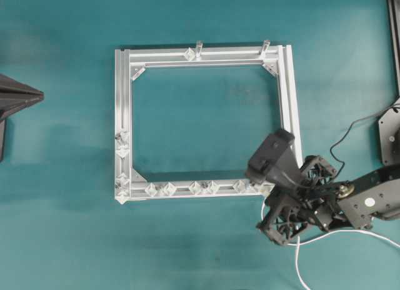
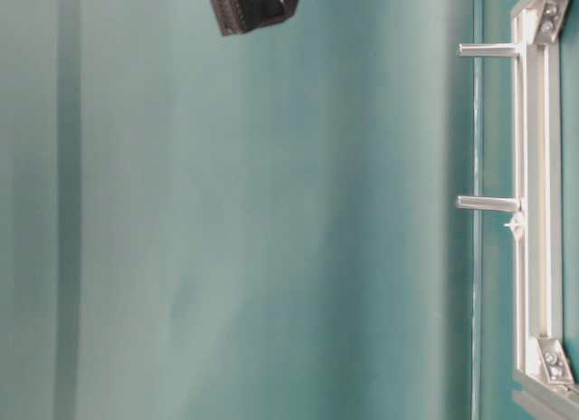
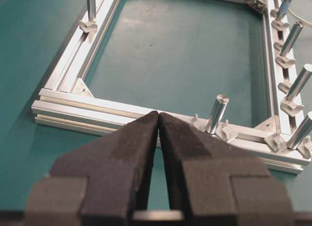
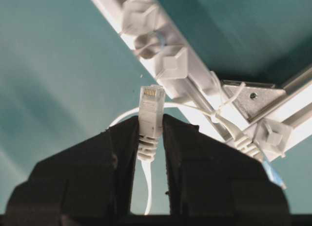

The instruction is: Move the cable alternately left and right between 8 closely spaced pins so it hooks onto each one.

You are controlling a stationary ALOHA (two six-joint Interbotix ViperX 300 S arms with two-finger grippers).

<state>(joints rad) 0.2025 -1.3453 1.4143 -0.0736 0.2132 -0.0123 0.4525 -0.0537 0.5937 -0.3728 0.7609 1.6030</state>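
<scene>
Right hand (image 4: 150, 133) grips the cable (image 4: 150, 114) plug beside the frame (image 4: 195, 84) pins (image 4: 174, 63).

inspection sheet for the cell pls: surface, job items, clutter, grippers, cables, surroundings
Surface: teal table, bare apart from the fixture.
Job's things: aluminium frame lies flat; pins sit in pairs along its near rail; the cable trails off the frame's corner, its plug pointing at the rail. No pin visibly hooked yet.
Clutter: nothing seen.
Grippers: right gripper shut on the plug, beside the corner bracket; left gripper shut, empty, short of the frame.
Cables: black wire runs to the right arm; a second plug is tied at the corner.
Surroundings: two upright posts on the far rail.
</scene>
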